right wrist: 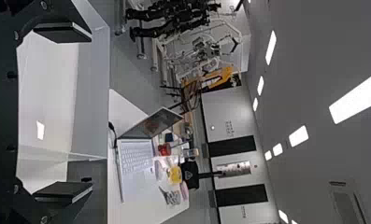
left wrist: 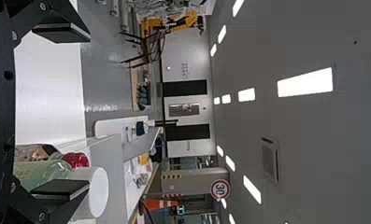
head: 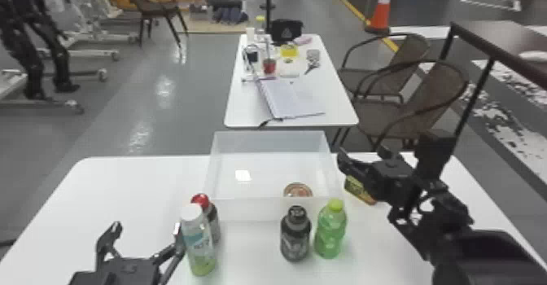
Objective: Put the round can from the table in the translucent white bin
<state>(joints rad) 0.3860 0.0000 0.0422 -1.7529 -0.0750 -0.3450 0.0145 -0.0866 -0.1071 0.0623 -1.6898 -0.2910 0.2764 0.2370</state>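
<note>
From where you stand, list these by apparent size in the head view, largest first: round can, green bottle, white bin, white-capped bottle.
1. White bin
2. White-capped bottle
3. Green bottle
4. Round can

Translucent white bin (head: pixel 252 210): smooth plastic, faintly glossy
Round can (head: pixel 298 190): metal-looking, shiny at the rim
Near table (head: pixel 122 194): smooth top, softly glossy
Green bottle (head: pixel 330 233): clear, glossy plastic
Dark bottle (head: pixel 295 239): smooth, plastic-looking
Floor (head: pixel 163 72): smooth, very glossy
Chair (head: pixel 437 86): woven-looking back, matt
Notebook-like item (head: pixel 289 99): matt surface
</note>
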